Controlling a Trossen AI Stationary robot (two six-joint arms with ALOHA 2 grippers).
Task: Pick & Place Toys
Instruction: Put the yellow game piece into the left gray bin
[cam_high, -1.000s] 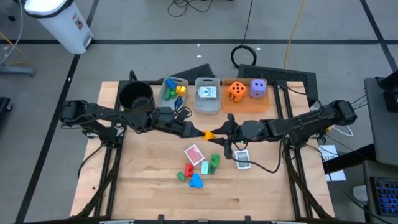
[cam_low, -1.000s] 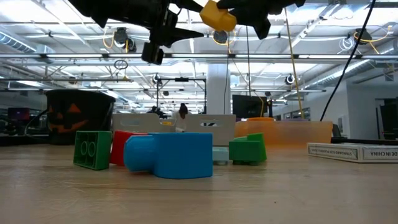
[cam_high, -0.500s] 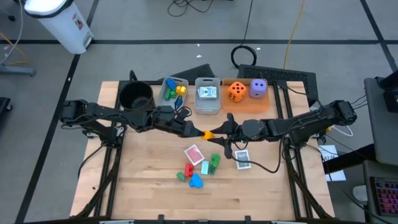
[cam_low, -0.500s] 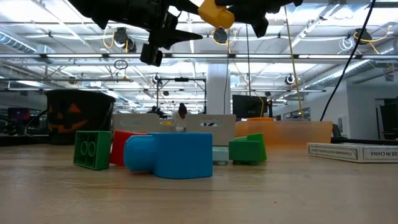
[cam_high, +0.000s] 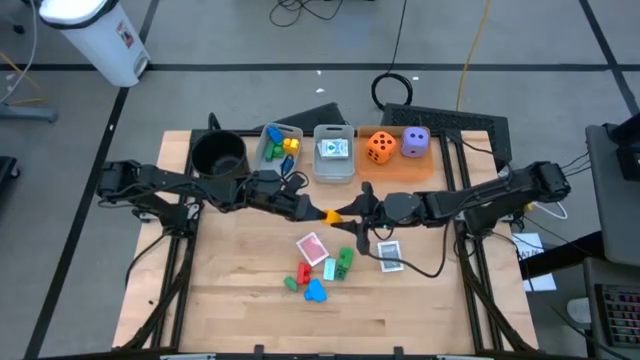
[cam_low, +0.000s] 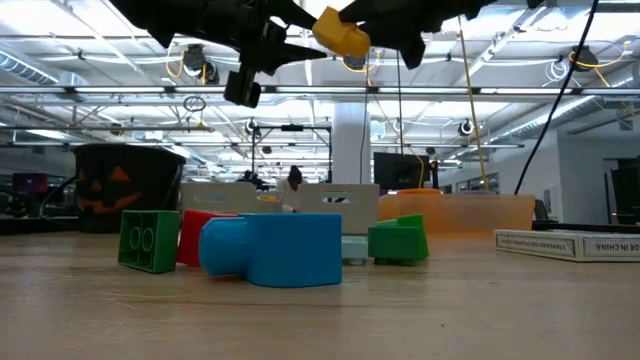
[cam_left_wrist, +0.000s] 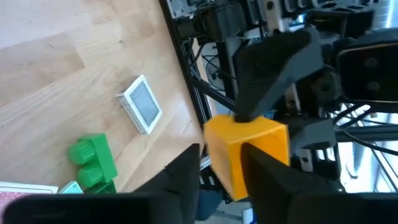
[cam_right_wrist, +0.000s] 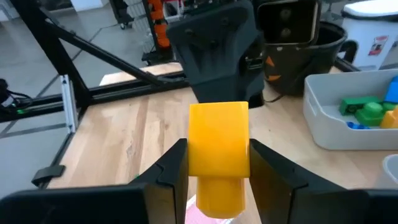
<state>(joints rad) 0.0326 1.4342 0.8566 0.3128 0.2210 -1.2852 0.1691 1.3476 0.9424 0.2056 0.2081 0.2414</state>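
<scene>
A yellow block (cam_high: 332, 215) hangs in mid-air over the middle of the table, between my two grippers. My left gripper (cam_high: 318, 212) reaches in from the table's left and is closing on the block (cam_left_wrist: 245, 155). My right gripper (cam_high: 346, 213) reaches in from the right and is shut on the same block (cam_right_wrist: 217, 149). In the low view the block (cam_low: 340, 30) is high above the loose toys. On the table lie a blue block (cam_high: 315, 291), a green block (cam_high: 343, 262), a red block (cam_high: 303, 272) and two cards (cam_high: 312, 247), (cam_high: 389, 254). My left gripper is closing on the yellow block at its left end (cam_left_wrist: 217, 158) with its two fingers, one on top (cam_right_wrist: 217, 56) and one below. The fingers come in about level from the table's left. The block is clear of the table. My right gripper pinches the block's two side faces (cam_right_wrist: 193, 155) between its fingers (cam_right_wrist: 171, 168), at the end nearer its wrist. The fingers come in about level from the table's right. The block's round stud (cam_right_wrist: 217, 196) points back toward this wrist.
Along the far edge stand a black pot (cam_high: 218, 155), a clear bin with blocks (cam_high: 278, 145), a clear bin with cards (cam_high: 334, 152) and an orange tray (cam_high: 400, 168) bearing an orange die (cam_high: 379, 146) and a purple die (cam_high: 415, 141). Bare wood lies near left and near right.
My left gripper's fingers have drawn closer together around the yellow block, which my right gripper keeps holding. The block has shifted slightly toward the table's left and stays high above the table. Both arms have otherwise kept their places.
</scene>
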